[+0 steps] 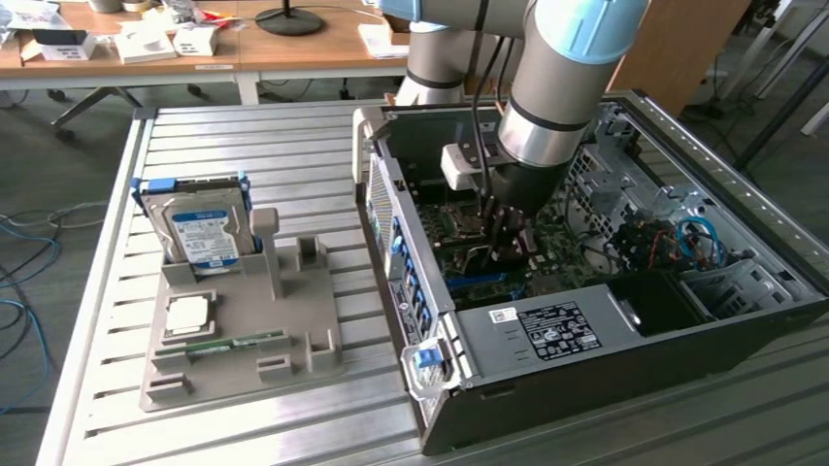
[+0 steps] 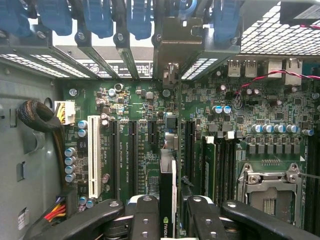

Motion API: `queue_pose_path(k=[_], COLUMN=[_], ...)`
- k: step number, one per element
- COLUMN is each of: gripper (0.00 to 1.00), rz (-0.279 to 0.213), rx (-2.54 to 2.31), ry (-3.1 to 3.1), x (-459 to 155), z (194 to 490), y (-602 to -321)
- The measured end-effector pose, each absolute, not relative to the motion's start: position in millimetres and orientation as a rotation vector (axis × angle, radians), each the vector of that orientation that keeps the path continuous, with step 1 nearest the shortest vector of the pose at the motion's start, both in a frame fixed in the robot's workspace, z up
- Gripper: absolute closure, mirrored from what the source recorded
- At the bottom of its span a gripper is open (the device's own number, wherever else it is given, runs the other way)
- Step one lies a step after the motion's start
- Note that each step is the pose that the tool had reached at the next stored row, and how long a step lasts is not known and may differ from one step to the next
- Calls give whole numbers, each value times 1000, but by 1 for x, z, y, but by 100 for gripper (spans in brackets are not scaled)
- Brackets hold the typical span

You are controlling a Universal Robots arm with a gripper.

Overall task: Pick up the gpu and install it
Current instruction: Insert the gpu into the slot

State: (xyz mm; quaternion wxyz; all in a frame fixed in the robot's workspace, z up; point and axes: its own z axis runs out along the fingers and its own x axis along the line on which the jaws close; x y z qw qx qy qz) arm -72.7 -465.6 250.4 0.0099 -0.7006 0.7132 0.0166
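The gpu [image 2: 168, 172] is seen edge-on in the wrist view, a thin dark card with a small logo near its held end. Its far end stops short of the rear slot openings of the case. My gripper [image 2: 167, 212] is shut on the card, with one black finger [image 2: 145, 215] on each side of it. The card stands upright over the green motherboard [image 2: 135, 110], in line with the black expansion slots [image 2: 132, 155]. In the exterior view my gripper [image 1: 506, 233] is lowered deep inside the open computer case [image 1: 622, 320].
A white slot [image 2: 93, 155], memory modules [image 2: 210, 165] and the processor socket [image 2: 272, 195] lie around the card. Blue slot latches [image 2: 95, 20] line the case's rear. Outside, a grey holder [image 1: 240, 340] carries a hard drive [image 1: 201, 233] and a memory stick [image 1: 233, 343].
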Motion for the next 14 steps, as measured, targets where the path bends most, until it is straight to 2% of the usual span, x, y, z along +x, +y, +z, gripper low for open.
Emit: queue_pose_path(k=[14], gripper=[74], rz=[52], rx=[-2187], ry=[2227], x=[-73], z=[249], y=[-466])
